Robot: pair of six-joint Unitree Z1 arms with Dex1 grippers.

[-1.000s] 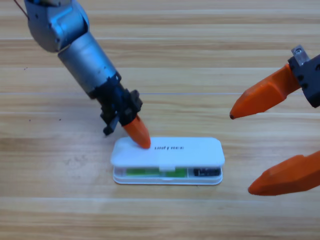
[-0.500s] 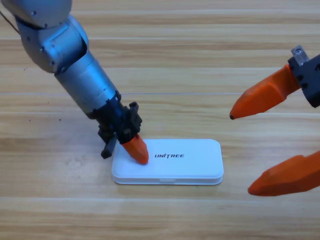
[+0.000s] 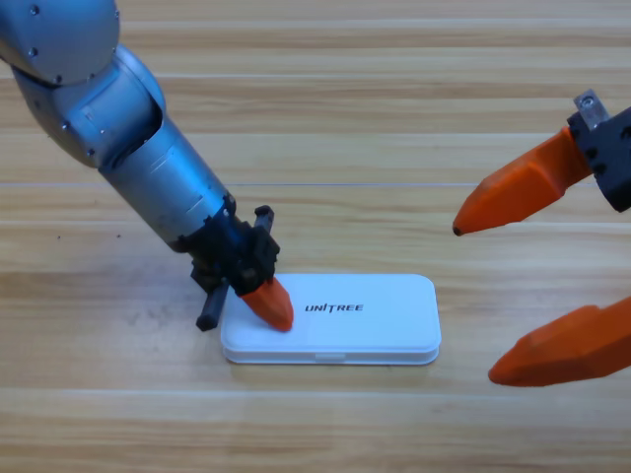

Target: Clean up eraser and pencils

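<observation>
The white case (image 3: 380, 325) lies closed and flat on the table, its lid printed with a black logo. My left gripper (image 3: 275, 308) is shut, and its orange tip rests on the lid's left end. The eraser and both pencils are out of sight, with the shut lid covering the case's inside. My right gripper (image 3: 475, 304) waits at the right edge, open wide, its two orange jaws spread to the right of the case and touching nothing.
The wooden table (image 3: 394, 118) stretches around the case. The grey left arm (image 3: 128, 148) slants in from the upper left corner over the table's left part.
The lid, ajar a second ago with the green pencil and the dark eraser showing in the front gap, now lies shut. My left gripper has pressed down and shifted slightly. The right gripper is unchanged.
</observation>
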